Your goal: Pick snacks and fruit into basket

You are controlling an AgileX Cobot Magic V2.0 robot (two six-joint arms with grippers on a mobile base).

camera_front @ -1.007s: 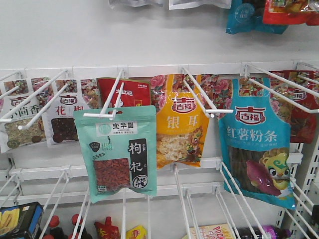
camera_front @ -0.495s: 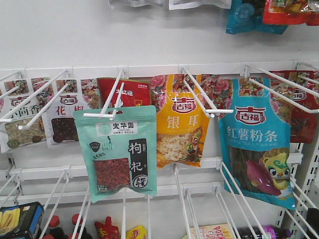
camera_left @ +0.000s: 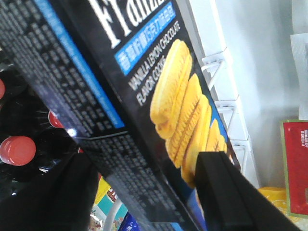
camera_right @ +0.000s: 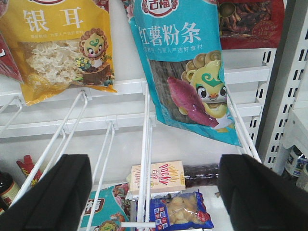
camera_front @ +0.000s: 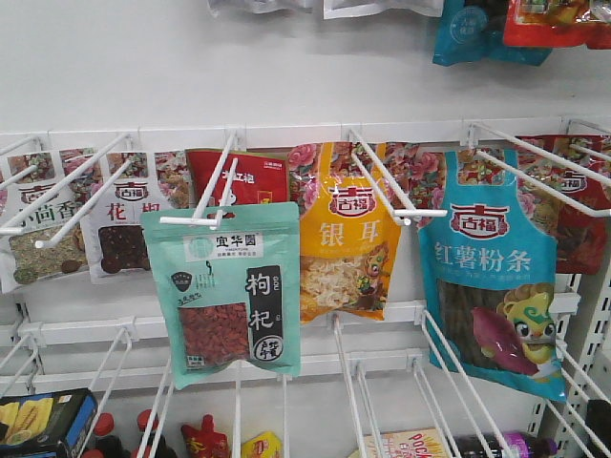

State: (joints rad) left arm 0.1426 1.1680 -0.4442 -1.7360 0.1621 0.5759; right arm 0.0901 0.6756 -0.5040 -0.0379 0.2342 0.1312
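Snack pouches hang on white hooks: a teal-green one with a red-berry window (camera_front: 224, 291), a yellow one (camera_front: 348, 234) and a blue sweet-potato one (camera_front: 492, 267). My left gripper (camera_left: 144, 202) is shut on a black cookie box (camera_left: 120, 96) printed with yellow cookies; that box shows at the bottom left of the front view (camera_front: 43, 420). My right gripper (camera_right: 154, 192) is open with nothing between its fingers, below the yellow pouch (camera_right: 62, 43) and the blue pouch (camera_right: 185, 67). The fruit and the basket are out of view.
White wire hooks (camera_right: 144, 159) jut out between my right fingers. Below them lie a Pocky box (camera_right: 159, 177) and a blue bag of puffs (camera_right: 178, 211). Red-capped dark bottles (camera_left: 17, 149) stand behind the cookie box. A slotted shelf upright (camera_right: 284, 96) stands at right.
At the bottom left of the front view the cookie box has tilted and shifted a little to the right, showing more of its yellow cookie print. The hanging pouches have not moved.
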